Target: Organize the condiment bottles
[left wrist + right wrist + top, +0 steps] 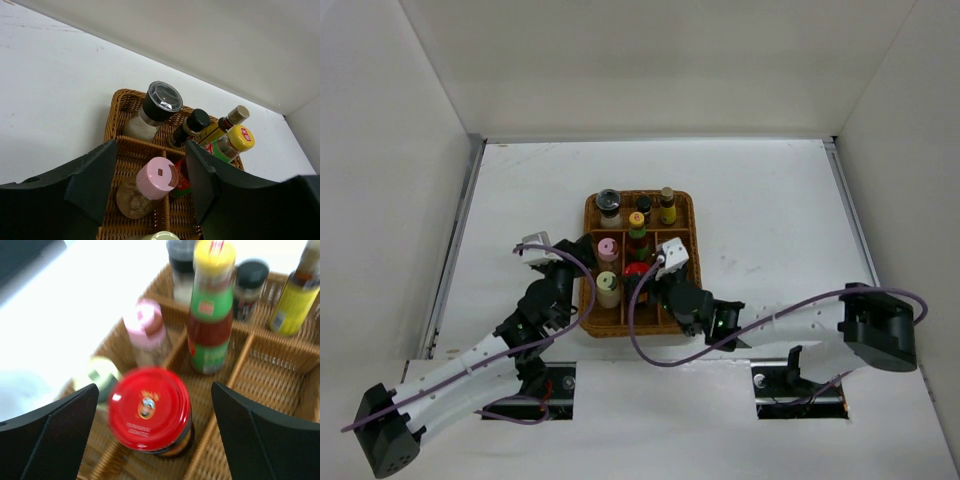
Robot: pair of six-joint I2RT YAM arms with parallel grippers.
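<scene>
Closest to the overhead camera are the two arms: left gripper (pixel 578 268) at the left rim of the brown wicker divided tray (pixel 691 232), right gripper (pixel 648 274) over its near middle, white table (pixel 770 200) underneath. All seven condiment bottles stand inside the tray. The grey-lidded clear jar (pixel 609 203), slim black-capped dark bottle (pixel 643 205) and slim tan-capped yellow bottle (pixel 667 206) are along the back row. The pink-capped small bottle (pixel 607 248) and yellow-capped green-and-red bottle (pixel 637 226) are one row nearer. The pale-yellow-capped bottle (pixel 608 287) and red-lidded dark jar (pixel 638 268) are nearest the arms. Dividers keep some of them apart, which is likely the point of the layout. Left wrist view: black fingers (pixel 95 175) parted, pink cap centred between them with a clear gap on both sides, nothing gripped. It's either lined up on that bottle or just parked, can't tell which. Right wrist view (blurred): fingers (pixel 255 435) spread wide either side of the red lid, daylight on both sides, so jaws open and holding nothing. The wide stance is probably there to clear the broad lid. The jar sits in the same cell as the green-and-red bottle, just in front of it. Judgement: sort looks essentially done. The next move calls for a straight lift-off, or a finger clips the lid and tips the jar.
</scene>
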